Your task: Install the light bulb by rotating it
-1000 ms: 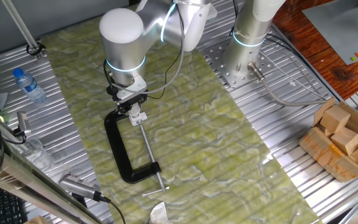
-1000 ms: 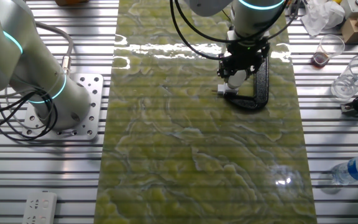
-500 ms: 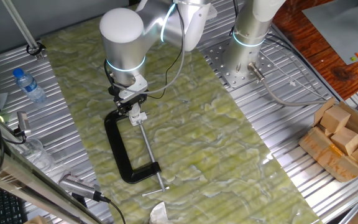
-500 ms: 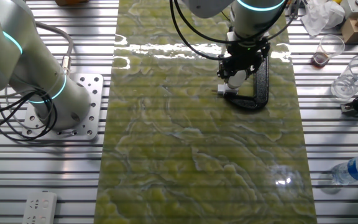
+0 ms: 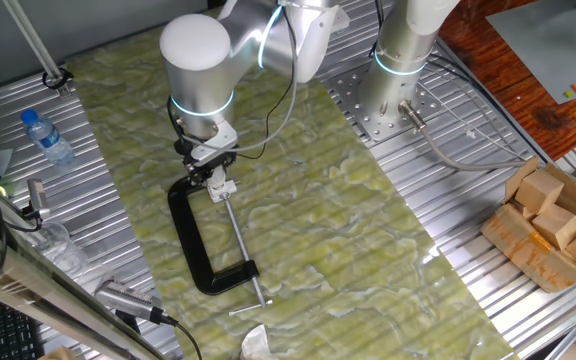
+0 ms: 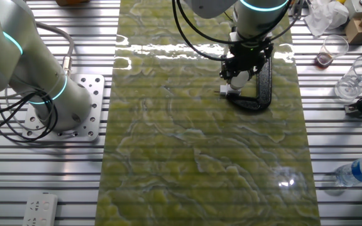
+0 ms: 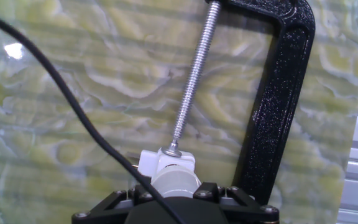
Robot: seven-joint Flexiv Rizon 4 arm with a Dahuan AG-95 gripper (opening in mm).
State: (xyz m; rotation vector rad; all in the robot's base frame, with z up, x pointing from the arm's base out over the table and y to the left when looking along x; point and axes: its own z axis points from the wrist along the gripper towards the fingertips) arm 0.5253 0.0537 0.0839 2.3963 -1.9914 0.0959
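Note:
In the hand view the small white light bulb sits between my black fingers, its tip set into the white blocky socket fitting. My gripper is shut on the bulb. The clamp's threaded screw presses the socket fitting, which sits in the black C-clamp lying flat on the green mat. In one fixed view my gripper points down over the clamp's far end. In the other fixed view the bulb shows white under my gripper, above the socket.
A second arm's base stands at the mat's edge. A clear bottle with a blue cap stands on the metal table. A box of wooden blocks sits at the right. A plastic cup stands near the clamp's side.

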